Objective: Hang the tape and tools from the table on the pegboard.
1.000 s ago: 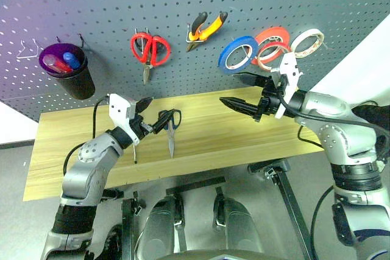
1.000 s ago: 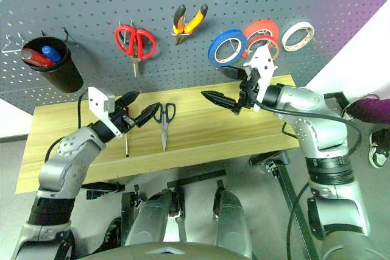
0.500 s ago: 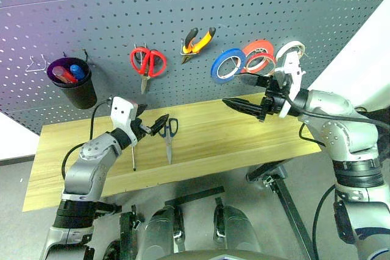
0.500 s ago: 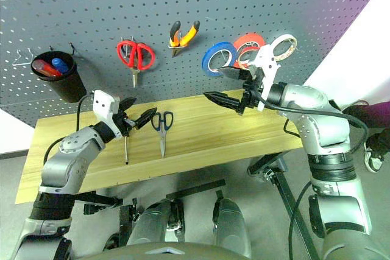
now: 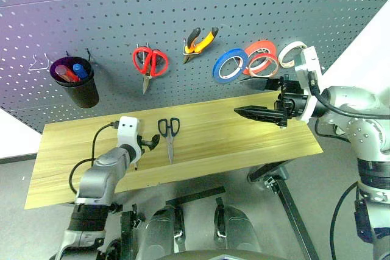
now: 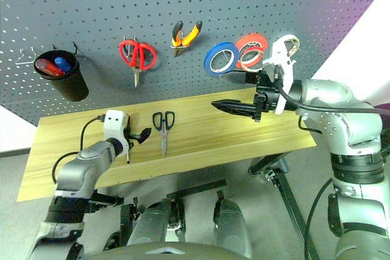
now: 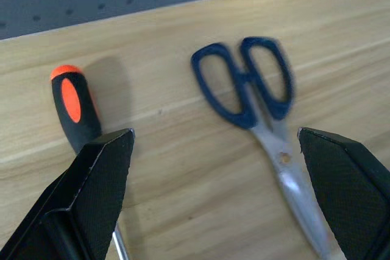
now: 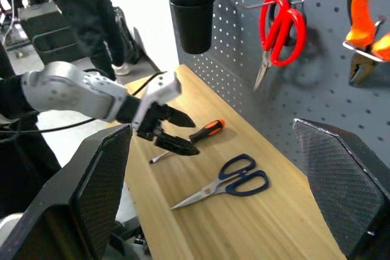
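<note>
Currently my left tool (image 7: 213,199) sits low over the bench (image 5: 244,144), fingers spread wide and holding nothing. The screwdriver (image 7: 76,111) lies by one finger and the blue-handled scissors (image 7: 253,92) lie between the fingers, both flat on the wood toward the bench's left end, handles toward the pegboard (image 5: 183,4). My right tool (image 5: 259,98) hangs above the right end of the bench, fingers open and empty, pointing toward the left end. On the pegboard I see the orange-and-black pliers (image 5: 200,41) hung on a hook and the thin pale red tape (image 5: 264,63) hung beside a blue roll (image 5: 230,65). Red-handled scissors (image 5: 149,65) and a black cup (image 5: 76,80) hang further left.
</note>
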